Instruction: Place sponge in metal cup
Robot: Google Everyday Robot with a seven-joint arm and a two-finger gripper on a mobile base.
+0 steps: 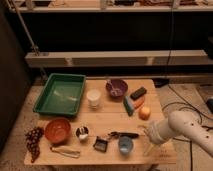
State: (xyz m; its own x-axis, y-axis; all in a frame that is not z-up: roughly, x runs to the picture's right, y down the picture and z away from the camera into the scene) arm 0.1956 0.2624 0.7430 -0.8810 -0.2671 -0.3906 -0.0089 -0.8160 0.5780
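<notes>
The teal-green sponge (128, 105) lies on the wooden table (100, 116) right of centre, beside an orange carrot (138, 104). The small shiny metal cup (82, 132) stands near the front, just right of the orange bowl (57, 130). My white arm reaches in from the right edge. Its gripper (146, 132) hangs over the table's front right part, below the sponge and well to the right of the metal cup. It is open and holds nothing.
A green tray (61, 93) sits back left, with a white cup (93, 98), purple bowl (116, 88) and black block (138, 93) to its right. An orange fruit (144, 113), light blue cup (125, 145), small black container (101, 144) and grapes (33, 140) lie around the front.
</notes>
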